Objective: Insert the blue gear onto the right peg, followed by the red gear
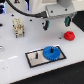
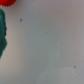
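Exterior view: blue gear already sits on the plate, red gear waits on the table.

The gripper hangs empty with jaws spread, the red gear just below it and off to one side, the blue gear further below. Wrist view: only a red sliver at the frame corner, plus a green finger. The red gear looks light, rigid, probably slick plastic; pinching across its toothed rim seems safest.
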Controlling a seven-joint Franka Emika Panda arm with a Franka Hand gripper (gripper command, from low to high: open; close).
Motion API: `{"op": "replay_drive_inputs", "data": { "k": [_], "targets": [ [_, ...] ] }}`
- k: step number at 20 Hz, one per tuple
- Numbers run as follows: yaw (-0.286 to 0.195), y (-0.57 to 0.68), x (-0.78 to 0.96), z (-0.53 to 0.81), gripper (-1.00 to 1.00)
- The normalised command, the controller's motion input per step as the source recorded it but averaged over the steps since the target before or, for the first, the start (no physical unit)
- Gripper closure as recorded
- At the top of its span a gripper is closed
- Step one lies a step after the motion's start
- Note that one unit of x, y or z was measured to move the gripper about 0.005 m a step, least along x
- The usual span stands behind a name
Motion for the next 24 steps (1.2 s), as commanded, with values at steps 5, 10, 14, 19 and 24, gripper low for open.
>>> {"op": "replay_drive_inputs", "data": {
  "k": [5, 10, 14, 19, 24],
  "targets": [
    [0.000, 0.34, 0.45, 0.05, -1.00],
    [0.000, 0.18, 0.26, 0.02, -1.00],
    [0.000, 0.05, 0.19, 0.01, -1.00],
    [0.000, 0.03, 0.12, 0.00, -1.00],
    [0.000, 0.08, 0.15, 0.00, -1.00]
  ]
}}
